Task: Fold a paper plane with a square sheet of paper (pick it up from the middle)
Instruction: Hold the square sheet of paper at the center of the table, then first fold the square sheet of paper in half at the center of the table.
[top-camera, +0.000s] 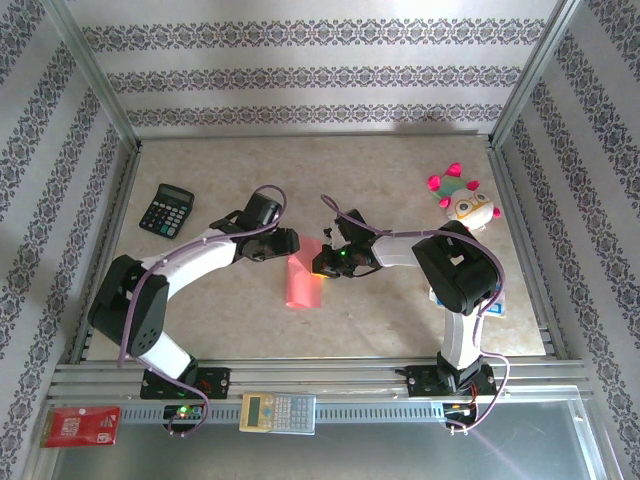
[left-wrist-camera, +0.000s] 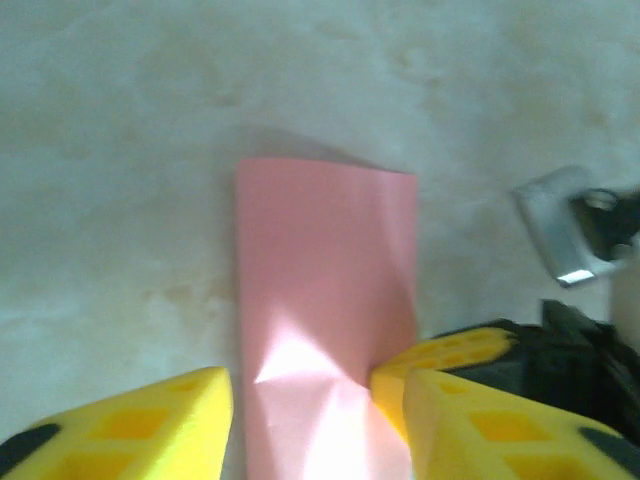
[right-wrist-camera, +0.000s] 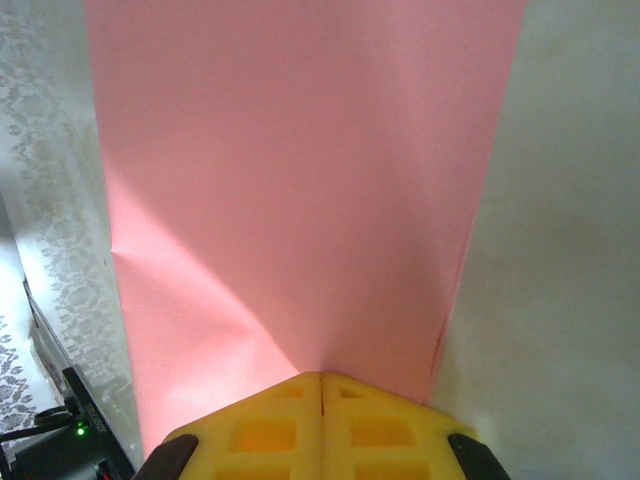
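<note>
**Colours and patterns, all views**

Sheet of paper (top-camera: 303, 283): plain salmon-pink, no print, with a pale pink-white glare patch by the left gripper (left-wrist-camera: 310, 405). Its pads (left-wrist-camera: 130, 430) are yellow with black behind. Right gripper (right-wrist-camera: 320, 385): same yellow, black corners. Table (top-camera: 400, 190): beige with faint cloudy marbling. Walls (top-camera: 300, 75): white with grey damask bands. Frame posts (top-camera: 100, 85): silver-grey. Arms (top-camera: 200, 262): white and black. Cables (top-camera: 268, 189): purple-grey. Far calculator (top-camera: 166, 210): black. Near calculator (top-camera: 278, 411): cream body, grey-blue keys, greenish screen. Card (top-camera: 80, 426): red with white print. Plush toy (top-camera: 462, 200): white and pink, bits of green and orange. Small green light (top-camera: 342, 254) at the right wrist.
</note>
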